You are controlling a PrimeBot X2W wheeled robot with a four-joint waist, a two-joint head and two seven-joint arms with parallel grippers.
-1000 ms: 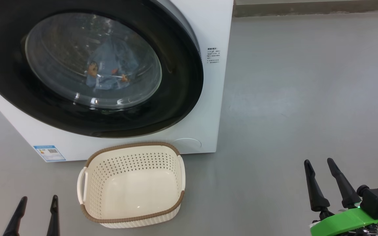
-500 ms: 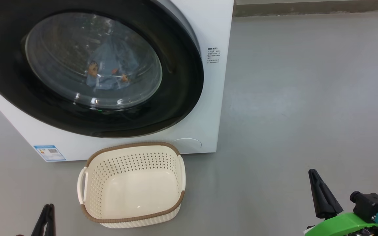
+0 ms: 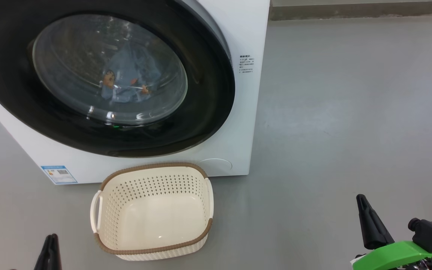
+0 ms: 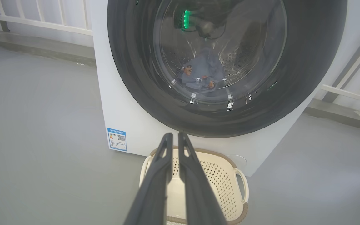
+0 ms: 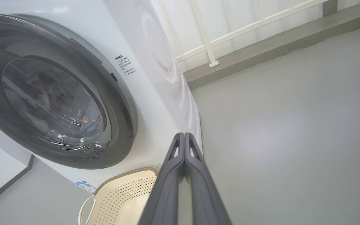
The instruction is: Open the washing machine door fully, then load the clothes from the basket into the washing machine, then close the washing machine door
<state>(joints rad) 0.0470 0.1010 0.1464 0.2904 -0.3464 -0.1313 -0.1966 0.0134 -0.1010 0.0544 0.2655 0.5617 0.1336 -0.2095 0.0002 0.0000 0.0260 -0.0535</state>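
Note:
The washing machine (image 3: 251, 33) stands at the upper left. Its door (image 3: 210, 93) lies flat against the front, black rim around the glass bowl. Through the glass I see the clothes (image 3: 129, 78), light blue with orange figures, lying in the drum (image 4: 203, 75). The cream basket (image 3: 152, 167) sits on the floor just in front of the machine, with a bare bottom. My left gripper (image 3: 52, 238) is at the lower left, beside the basket, shut on nothing (image 4: 173, 136). My right gripper (image 3: 360, 198) is low on the right, far from the basket, also shut on nothing (image 5: 183, 135).
A blue label (image 3: 59, 174) marks the machine's lower left corner. Open grey floor (image 3: 351, 112) stretches to the right of the machine. A low kerb (image 3: 351, 11) runs along the back, with a white railing (image 5: 211, 47) above it.
Both grippers have gone from open to shut, with nothing between the fingers. Both sit slightly lower in the head view, which has itself shifted a little.

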